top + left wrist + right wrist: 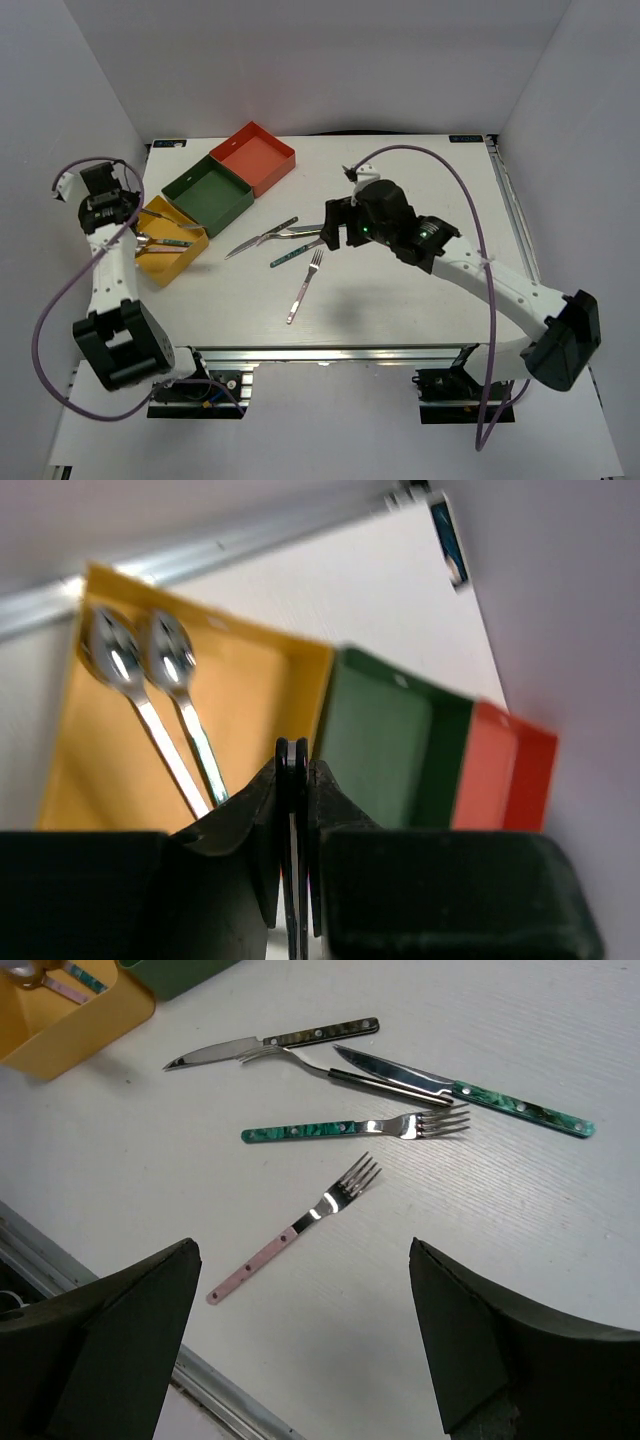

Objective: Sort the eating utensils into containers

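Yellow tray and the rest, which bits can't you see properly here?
- Left wrist view: the two spoons lose their handle ends behind the left gripper.
- Right wrist view: the yellow tray is cut off by the picture's top-left corner.
- Left wrist view: the red tray is blurred, and its floor sits mostly behind the green tray.
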You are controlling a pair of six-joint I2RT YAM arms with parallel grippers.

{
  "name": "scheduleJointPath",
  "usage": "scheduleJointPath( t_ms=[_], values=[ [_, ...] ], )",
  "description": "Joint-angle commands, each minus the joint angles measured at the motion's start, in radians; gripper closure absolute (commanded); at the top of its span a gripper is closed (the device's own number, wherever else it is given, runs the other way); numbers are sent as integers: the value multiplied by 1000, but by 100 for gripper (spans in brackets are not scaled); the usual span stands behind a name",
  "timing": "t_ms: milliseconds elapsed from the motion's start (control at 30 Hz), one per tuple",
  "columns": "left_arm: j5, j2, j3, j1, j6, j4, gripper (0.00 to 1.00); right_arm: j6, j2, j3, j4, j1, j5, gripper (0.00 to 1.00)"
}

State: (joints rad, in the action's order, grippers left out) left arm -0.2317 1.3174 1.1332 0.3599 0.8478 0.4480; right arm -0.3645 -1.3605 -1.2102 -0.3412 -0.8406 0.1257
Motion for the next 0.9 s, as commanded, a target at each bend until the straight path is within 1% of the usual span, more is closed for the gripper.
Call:
scheduleJointPath(
  t_ms=[0,67,200,267,333,400,433,467,567,600,633,700,800,833,867],
  values=[
    [-100,100,82,59,-9,78,100,22,70,55,-8,15,12,11],
    [-87,166,109,97,2,58,100,33,102,89,-10,26,6,11],
    [-83,255,163,119,10,43,100,52,138,127,-18,32,14,11],
    [-92,273,172,122,10,38,100,55,152,144,-15,34,14,11],
    [-87,284,169,125,7,14,86,59,158,149,-16,35,11,11],
    [-83,292,166,126,4,1,69,62,162,153,-9,35,12,11],
    [-78,299,165,126,0,-5,48,62,162,153,-7,35,11,11],
    [-74,302,166,125,0,-3,37,62,161,153,-5,35,11,11],
    [-57,280,165,126,-3,14,15,64,144,147,-2,38,18,11],
    [-44,263,148,125,-9,3,12,65,138,144,1,41,20,11],
    [-40,222,139,125,-13,-5,2,65,121,140,1,49,19,11],
    [-35,188,140,125,-36,12,2,65,100,124,4,69,-3,11],
    [53,117,151,122,-97,37,2,73,35,100,10,130,-24,11],
    [153,96,131,111,-120,37,2,119,-16,91,33,180,-44,11],
    [211,44,108,100,-175,20,2,151,-53,75,40,204,-60,11]
  ],
)
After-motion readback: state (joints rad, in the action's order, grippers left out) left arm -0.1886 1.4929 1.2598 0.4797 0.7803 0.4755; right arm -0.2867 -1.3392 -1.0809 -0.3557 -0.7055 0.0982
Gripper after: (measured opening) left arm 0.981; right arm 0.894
